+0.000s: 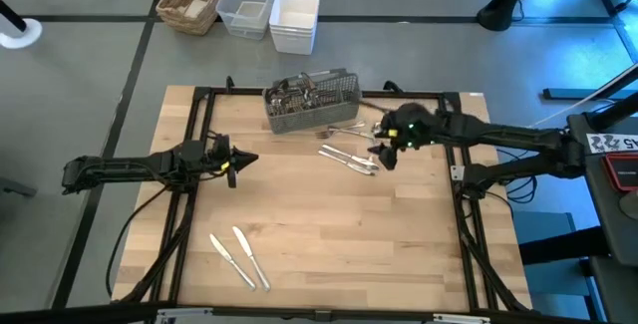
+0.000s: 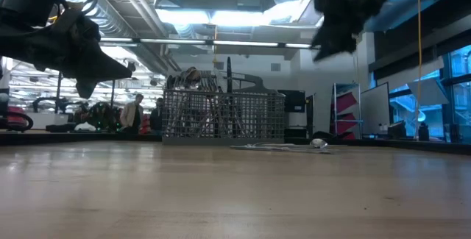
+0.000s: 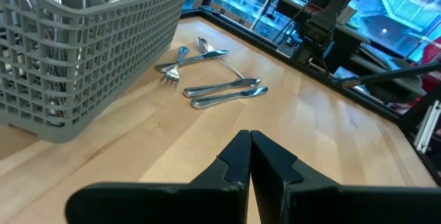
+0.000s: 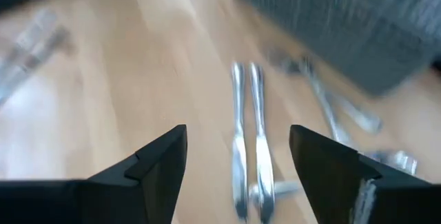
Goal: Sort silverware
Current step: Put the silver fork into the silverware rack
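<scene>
A: Right gripper point(image 1: 384, 155) at about 2 o'clock on the table point(image 1: 329, 254), hanging above the loose silverware point(image 1: 347, 153). Fingers spread wide, nothing between them. Two handles lying side by side straight under the gap in the right wrist view point(image 4: 248, 134), so probably lined up for a straight descent onto a single piece.

B: Noted. Left gripper point(image 1: 239, 162)?

A: Near 9 o'clock, above bare wood, fingers pressed together, empty. Looks parked out of the way, likely to leave the centre free for the right arm.

B: Location of the task pieces?

A: Three groups. Loose forks and spoons just in front of the grey mesh caddy point(image 1: 311, 101), toward 1 o'clock. More pieces standing upright inside the caddy at 12 o'clock. Two knives point(image 1: 239, 258) laid parallel near 7 o'clock, well apart from the rest; seemingly a sorted group started by type.

B: Risk on next move?

A: Handles touching or nearly so; danger of pinching two at once. Thin and flat on wood, hence need for a low, centred closure.
</scene>
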You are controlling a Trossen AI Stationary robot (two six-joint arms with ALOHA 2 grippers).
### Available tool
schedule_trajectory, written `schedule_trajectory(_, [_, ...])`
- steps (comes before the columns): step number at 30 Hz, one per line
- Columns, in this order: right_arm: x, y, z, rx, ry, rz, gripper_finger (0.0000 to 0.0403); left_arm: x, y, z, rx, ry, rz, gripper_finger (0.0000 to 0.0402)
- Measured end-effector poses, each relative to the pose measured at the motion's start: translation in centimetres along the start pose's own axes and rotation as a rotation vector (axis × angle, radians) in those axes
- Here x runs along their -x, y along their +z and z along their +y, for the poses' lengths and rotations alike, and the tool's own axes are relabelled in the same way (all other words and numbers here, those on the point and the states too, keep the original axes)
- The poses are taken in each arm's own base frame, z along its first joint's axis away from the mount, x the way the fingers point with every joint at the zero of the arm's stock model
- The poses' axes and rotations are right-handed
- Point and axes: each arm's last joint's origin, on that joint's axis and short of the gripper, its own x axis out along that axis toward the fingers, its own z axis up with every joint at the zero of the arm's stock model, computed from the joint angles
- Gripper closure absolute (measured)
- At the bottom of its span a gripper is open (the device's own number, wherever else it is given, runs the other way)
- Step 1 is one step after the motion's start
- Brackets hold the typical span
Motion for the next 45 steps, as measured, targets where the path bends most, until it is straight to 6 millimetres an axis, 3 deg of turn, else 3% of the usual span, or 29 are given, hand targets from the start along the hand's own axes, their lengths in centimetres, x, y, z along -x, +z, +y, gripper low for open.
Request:
schedule_trajectory(8, [-4.3, -2.7, -0.9, -0.01, -0.056, 0.182, 0.0145, 0.0, 0.0, 0.0, 0.011, -0.001, -0.001, 0.0398])
schedule_trajectory(15, [-7.3, -2.4, -1.2, 0.107, -0.111, 0.155, 0.0145, 0.0, 0.0, 0.0, 0.011, 0.0, -0.001, 0.0398])
schedule_trajectory(26, [-9.8, -1.7, -2.0, 0.163, -0.19, 0.066, 0.0146, 0.0, 0.0, 0.0, 0.01, 0.001, 0.003, 0.0398])
schedule_trajectory(31, [-11.5, -2.0, -3.9, 0.229, -0.153, 0.115, 0.0146, 0.0, 0.0, 0.0, 0.01, 0.002, 0.003, 0.0398])
schedule_trajectory(35, [-12.6, -2.5, -6.6, 0.22, -0.206, 0.172, 0.0146, 0.0, 0.0, 0.0, 0.01, 0.002, 0.003, 0.0398])
schedule_trajectory(39, [-13.0, -2.8, -8.8, 0.186, -0.206, 0.198, 0.0146, 0.0, 0.0, 0.0, 0.01, 0.001, 0.003, 0.0398])
schedule_trajectory(45, [-13.4, -3.4, -10.5, 0.166, -0.159, 0.225, 0.0146, 0.0, 0.0, 0.0, 0.01, 0.002, 0.003, 0.0398])
